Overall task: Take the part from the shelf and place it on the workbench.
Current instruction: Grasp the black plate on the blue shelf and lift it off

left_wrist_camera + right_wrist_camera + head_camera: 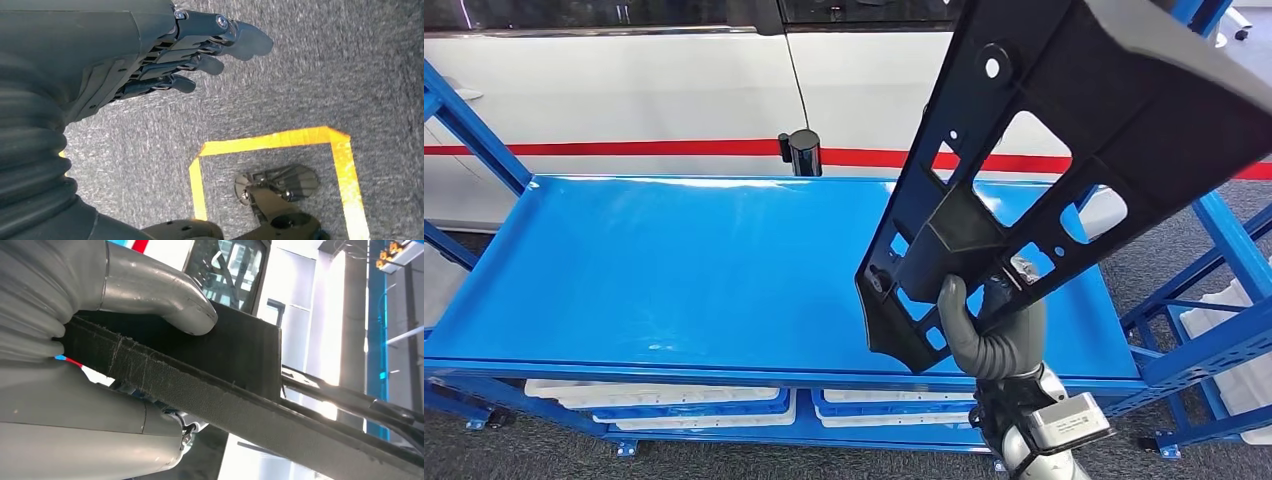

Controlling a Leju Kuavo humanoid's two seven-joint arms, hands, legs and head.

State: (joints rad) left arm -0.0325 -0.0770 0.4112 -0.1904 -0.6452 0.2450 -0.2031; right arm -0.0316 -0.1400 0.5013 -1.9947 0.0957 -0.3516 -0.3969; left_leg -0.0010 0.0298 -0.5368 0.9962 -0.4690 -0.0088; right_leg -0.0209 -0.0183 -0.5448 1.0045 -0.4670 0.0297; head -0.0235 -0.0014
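Note:
A long black plastic part (1064, 130) with several cut-outs slants up from lower centre to the top right in the head view, held above the right half of the blue workbench (674, 270). My right hand (994, 325) grips its lower end, thumb pressed on the front face. In the right wrist view the thumb (165, 300) clamps the part's black edge (225, 405) against the hand. My left hand (200, 47) hangs over the grey carpet floor, fingers apart and holding nothing.
A white car with a red stripe (644, 150) stands behind the workbench. Blue frame posts (1234, 250) rise at the right, and white bins (654, 398) sit on the lower level. Yellow floor tape (280, 140) marks the carpet under my left hand.

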